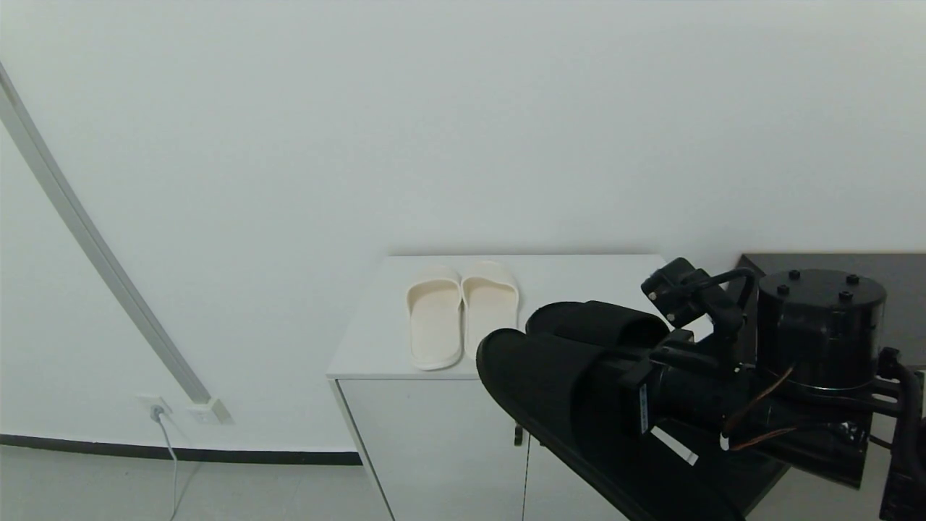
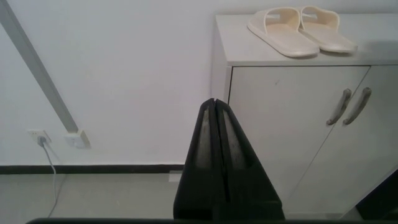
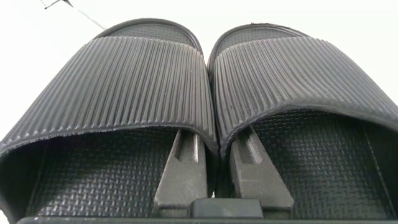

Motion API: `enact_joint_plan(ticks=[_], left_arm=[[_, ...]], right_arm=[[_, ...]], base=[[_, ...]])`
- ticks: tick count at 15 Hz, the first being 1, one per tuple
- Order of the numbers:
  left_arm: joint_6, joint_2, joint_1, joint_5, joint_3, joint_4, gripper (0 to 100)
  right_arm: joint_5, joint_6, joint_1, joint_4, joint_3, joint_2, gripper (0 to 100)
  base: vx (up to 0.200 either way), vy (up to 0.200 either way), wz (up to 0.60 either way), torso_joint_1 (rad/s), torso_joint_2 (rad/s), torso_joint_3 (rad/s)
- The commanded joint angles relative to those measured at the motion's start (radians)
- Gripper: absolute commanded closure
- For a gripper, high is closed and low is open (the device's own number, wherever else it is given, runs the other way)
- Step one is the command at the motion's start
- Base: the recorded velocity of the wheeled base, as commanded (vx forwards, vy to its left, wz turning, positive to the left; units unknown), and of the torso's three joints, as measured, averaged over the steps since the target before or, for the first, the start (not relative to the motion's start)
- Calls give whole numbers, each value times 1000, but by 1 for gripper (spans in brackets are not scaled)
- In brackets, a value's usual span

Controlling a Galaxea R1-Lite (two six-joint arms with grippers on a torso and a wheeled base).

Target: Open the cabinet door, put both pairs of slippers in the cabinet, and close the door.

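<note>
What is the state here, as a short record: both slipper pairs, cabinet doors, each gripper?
cream slippers: side by side on the cabinet top
black slippers: held as a pair by the right gripper, in front of the cabinet
cabinet doors: both shut, handles side by side at the middle
left gripper: shut, empty, low beside the cabinet
right gripper: shut on the black slippers, one finger inside each
stage: doors not yet opened

Plain cream slippers (image 1: 463, 315), black slippers (image 3: 149, 81) with ribbed straps and dimpled insoles, white cabinet (image 1: 434, 449), grey handles (image 2: 349, 106), white wall (image 1: 463, 108)
</note>
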Motion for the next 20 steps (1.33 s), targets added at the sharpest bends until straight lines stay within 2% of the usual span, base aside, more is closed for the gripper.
enact_joint_plan(ticks=[1,5,20], left_arm=[[0,1,0,1,0,0,100],[0,1,0,1,0,0,100],[0,1,0,1,0,0,100]], right_arm=[[0,-1,0,0,4,-4,100],[-2,-1,-1,1,5,-4,100],[-2,-7,-10,1,24,5,100]], base=[[-200,0,0,12,2,-2],[-200,0,0,-2,-1,0],[0,0,0,-17,36,20]])
